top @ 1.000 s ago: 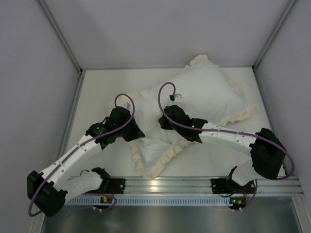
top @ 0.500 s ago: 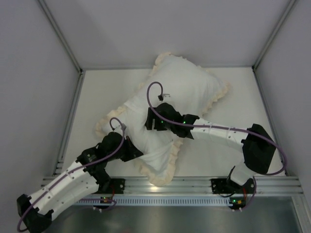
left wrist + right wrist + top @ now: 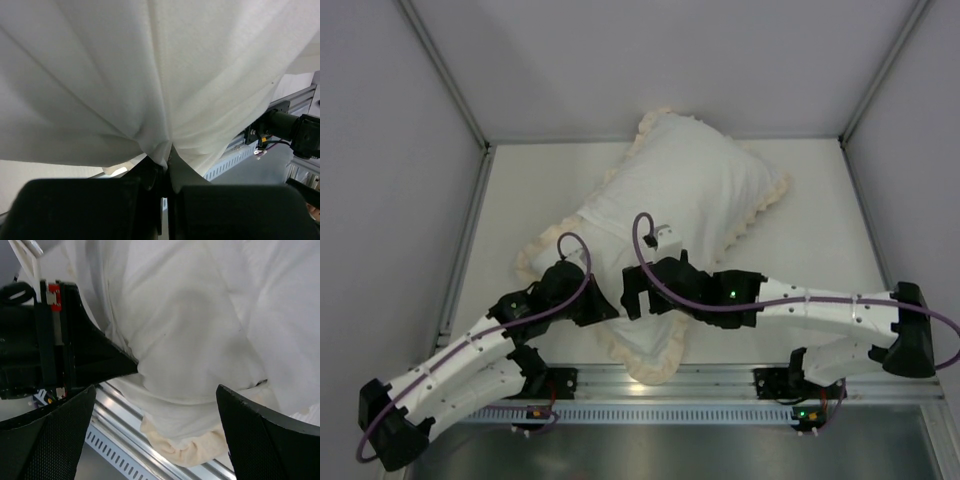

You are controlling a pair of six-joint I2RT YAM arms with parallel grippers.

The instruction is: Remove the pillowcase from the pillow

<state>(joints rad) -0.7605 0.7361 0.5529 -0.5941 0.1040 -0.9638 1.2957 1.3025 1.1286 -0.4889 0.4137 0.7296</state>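
Note:
The pillowcase (image 3: 690, 190) lies diagonally across the table, white face up, plump, with a cream frill (image 3: 655, 365) round its edge. The pillow is hidden inside it. My left gripper (image 3: 604, 308) is at the cover's near left side, shut on a pinch of its white fabric (image 3: 150, 90), which fans out in taut folds from the left gripper (image 3: 167, 155). My right gripper (image 3: 629, 292) hovers right beside it over the near end, open. In the right wrist view the right gripper (image 3: 156, 390) straddles white cloth (image 3: 200, 340) with nothing clamped, and the frill (image 3: 190, 450) hangs below.
An aluminium rail (image 3: 720, 380) runs along the near table edge, and the frill overhangs it (image 3: 120, 410). Grey walls close in the left, back and right sides. Bare tabletop (image 3: 820, 270) shows right of the pillowcase, above the right arm.
The left gripper dragged the pillowcase leftward and toward the near edge, swinging it round. The right gripper let go of the cloth, opened wide and moved nearer, beside the left gripper.

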